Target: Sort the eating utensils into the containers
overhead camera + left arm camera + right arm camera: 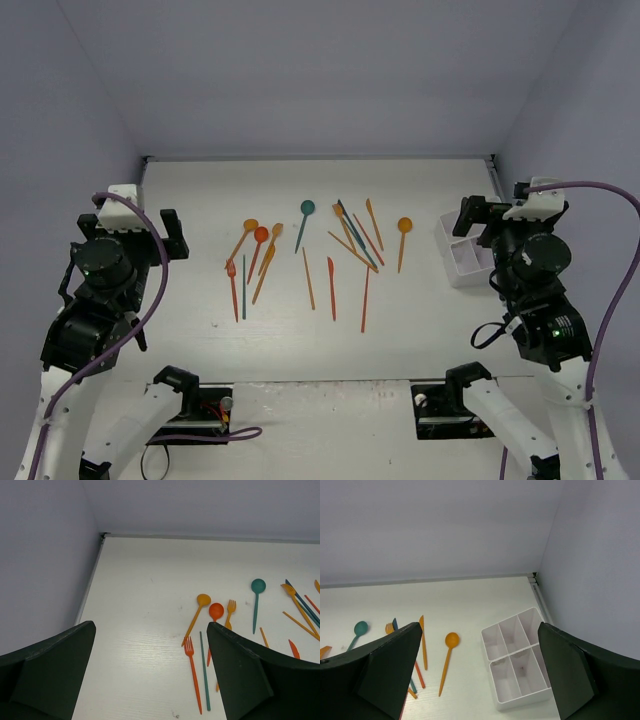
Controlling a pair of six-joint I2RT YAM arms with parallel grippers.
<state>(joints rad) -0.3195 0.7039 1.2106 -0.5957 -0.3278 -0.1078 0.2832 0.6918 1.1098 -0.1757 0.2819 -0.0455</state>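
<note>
pale lilac walls [300, 80] enclose a white bench [420, 330], on which the lot is laid out.

item 1: eating utensils [331, 290], about fifteen counted, loose in a band across the middle of the bench, none in a compartment. four spoons are made out: two orange, one red-orange, one teal. three forks are made out: two orange, one red-orange. the remaining eight are thin pieces in orange, red-orange and teal; knife or otherwise cannot be settled for each. most are laid with the long axis running roughly from near edge to far edge; a few right of centre are crossed.

item 2: organizer [522, 699], one, white, open-topped, set at the right edge of the bench. the compartments that show are bare; part is hidden behind a finger [570, 680].

item 3: left end effector [150, 626], released, jaws spread wide, nothing held; the utensils lie to its right.

item 4: right end effector [479, 625], released likewise, nothing held, hung near the organizer.

relation noted: a lone orange spoon [403, 240] is placed just left of the organizer, bowl toward the far wall, handle toward the arms. the right arm is judged the nearer; a pick there would be made leftward, jaws set across the handle.
</note>
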